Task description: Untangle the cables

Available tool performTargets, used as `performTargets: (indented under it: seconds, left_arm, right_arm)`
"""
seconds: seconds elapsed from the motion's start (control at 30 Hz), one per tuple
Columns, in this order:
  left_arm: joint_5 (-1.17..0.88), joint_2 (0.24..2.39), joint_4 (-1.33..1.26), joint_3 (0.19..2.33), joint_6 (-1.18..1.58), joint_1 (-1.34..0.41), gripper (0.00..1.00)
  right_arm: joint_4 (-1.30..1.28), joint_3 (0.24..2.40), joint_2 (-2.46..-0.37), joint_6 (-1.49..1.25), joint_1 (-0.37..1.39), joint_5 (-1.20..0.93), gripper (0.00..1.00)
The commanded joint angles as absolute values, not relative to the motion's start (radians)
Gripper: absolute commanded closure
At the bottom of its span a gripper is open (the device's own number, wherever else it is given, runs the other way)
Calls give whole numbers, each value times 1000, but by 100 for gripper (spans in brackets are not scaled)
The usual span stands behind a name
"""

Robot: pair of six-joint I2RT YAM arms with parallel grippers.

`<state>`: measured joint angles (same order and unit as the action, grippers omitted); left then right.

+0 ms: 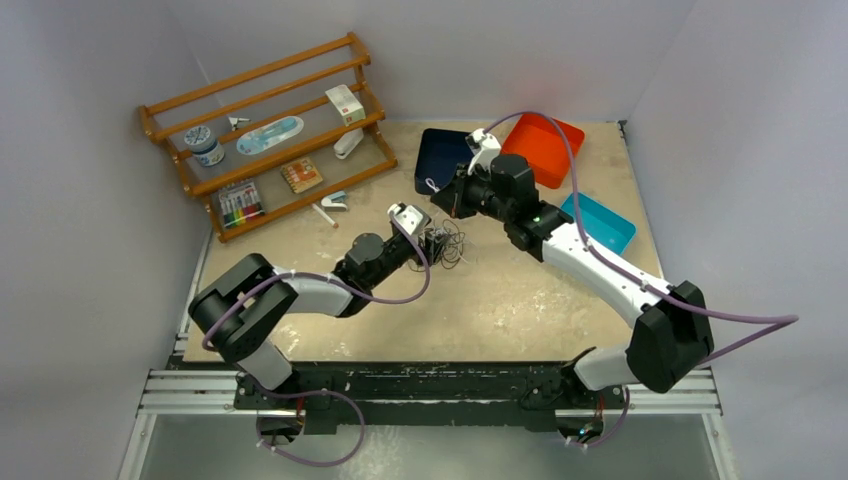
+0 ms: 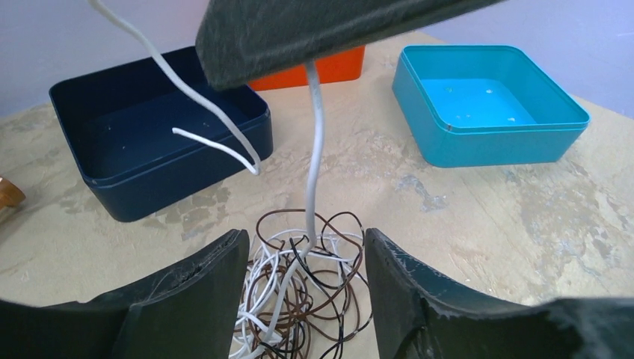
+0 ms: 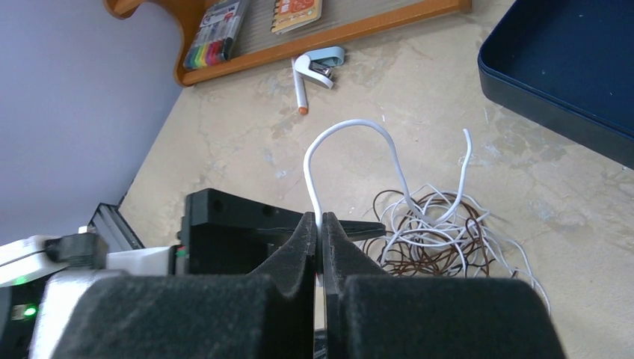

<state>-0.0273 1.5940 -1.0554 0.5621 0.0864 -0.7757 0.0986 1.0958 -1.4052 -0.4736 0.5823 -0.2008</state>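
The cables [image 1: 447,245], a light, limp knot mid-frame, are straddled by the wide-spread left gripper [image 2: 304,247]; one white strand [image 3: 351,126] is pinched in the right gripper [image 3: 321,228]. Snagging is judged likely; loose ends are best gripped

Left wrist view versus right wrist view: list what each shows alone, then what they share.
Only the left wrist view shows the teal tray, an edge of the orange tray, and that the left pincer is open, with a finger on either side of the cables. Only the right wrist view shows the wooden rack with markers, and that the right pincer is shut on the white cable. Both show the knotted cables on the table, the navy tray, and that white cable rising out of the knot.
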Motion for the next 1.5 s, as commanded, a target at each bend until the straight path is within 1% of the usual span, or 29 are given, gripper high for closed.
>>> performTargets:
  seconds: [0.0,0.23,0.47,0.67,1.13,1.47]
  left_arm:
    - [1,1653,-1201,580,111,-780,44]
    - [41,1752,-1310,557,172,-780,53]
    - [74,1799,-1321,555,184,-781,62]
    - [93,1814,-1298,551,196,-780,72]
    - [100,1803,-1296,503,202,-780,73]
    - [101,1821,-1295,499,201,-780,73]
  right_arm:
    - [115,1154,-1343,-480,580,-232,100]
    - [108,1175,-1294,-471,580,-280,100]
    - [121,1198,-1242,-452,581,-346,100]
    - [137,1218,-1210,-426,580,-365,100]
    - [103,1372,-1186,-327,580,-481,100]
    - [41,1500,-1167,-264,579,-423,100]
